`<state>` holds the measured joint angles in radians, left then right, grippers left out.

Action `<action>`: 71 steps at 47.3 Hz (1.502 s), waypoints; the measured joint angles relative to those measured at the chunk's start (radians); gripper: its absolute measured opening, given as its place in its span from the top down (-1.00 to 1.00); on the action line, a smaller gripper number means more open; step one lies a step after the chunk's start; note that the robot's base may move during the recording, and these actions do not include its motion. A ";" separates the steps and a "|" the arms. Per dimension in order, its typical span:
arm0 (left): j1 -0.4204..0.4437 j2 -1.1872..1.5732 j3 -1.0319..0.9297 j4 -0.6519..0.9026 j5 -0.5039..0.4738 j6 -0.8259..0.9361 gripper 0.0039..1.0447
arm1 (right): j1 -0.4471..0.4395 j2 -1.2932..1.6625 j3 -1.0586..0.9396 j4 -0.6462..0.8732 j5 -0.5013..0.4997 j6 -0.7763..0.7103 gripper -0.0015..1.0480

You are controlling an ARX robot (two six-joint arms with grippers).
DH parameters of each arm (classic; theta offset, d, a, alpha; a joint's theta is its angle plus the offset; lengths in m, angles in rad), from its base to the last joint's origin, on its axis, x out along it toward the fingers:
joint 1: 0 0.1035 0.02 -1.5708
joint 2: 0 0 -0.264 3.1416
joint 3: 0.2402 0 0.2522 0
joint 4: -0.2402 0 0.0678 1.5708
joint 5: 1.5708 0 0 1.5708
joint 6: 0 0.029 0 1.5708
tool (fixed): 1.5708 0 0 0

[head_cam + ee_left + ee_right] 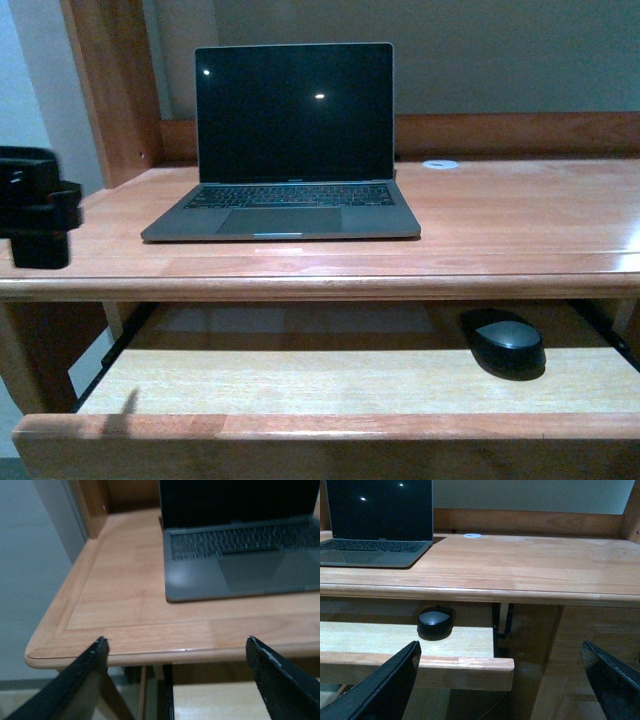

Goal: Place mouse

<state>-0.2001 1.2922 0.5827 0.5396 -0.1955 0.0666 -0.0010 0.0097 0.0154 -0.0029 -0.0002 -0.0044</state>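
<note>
In the front view an open laptop (285, 150) sits on the wooden desk (510, 225) left of centre, its screen dark. A line of lettering below the screen is too small to read, and no other writing shows. A small white disc (440, 164) lies near the desk's back rail. Below the desk top, on the right part of the pulled-out shelf (300, 385), lies the mouse (508, 345), black with a grey centre panel. Its long axis runs front to back, slanting a little toward the far left; which end is its nose cannot be told. The left gripper (35, 210) shows as a black block at the desk's left edge. In the left wrist view its two black fingers (90, 670) stand wide apart with nothing between them, over the desk's front left corner, with the laptop's keyboard beyond. In the right wrist view the right gripper (500, 644) is likewise spread and holds nothing. The mouse rests on the shelf near its right end, just under the desk's front lip and well apart from both fingers.
</note>
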 joint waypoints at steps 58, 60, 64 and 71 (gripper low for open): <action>0.200 -0.621 -0.560 0.131 0.192 -0.067 0.97 | 0.000 0.000 0.000 0.000 0.000 0.000 -0.87; 0.201 -0.632 -0.565 0.107 0.192 -0.067 0.97 | 0.000 0.000 0.000 0.000 -0.001 0.000 -0.87; 0.201 -0.658 -0.575 0.054 0.193 -0.068 0.97 | 0.000 0.000 0.000 0.000 0.000 0.000 -0.87; 0.201 -0.732 -0.575 0.011 0.192 -0.068 0.97 | 0.000 0.000 0.000 0.000 -0.001 0.000 -0.87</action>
<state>0.0010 0.5598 0.0082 0.5510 -0.0032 -0.0010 -0.0010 0.0097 0.0154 -0.0029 -0.0010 -0.0044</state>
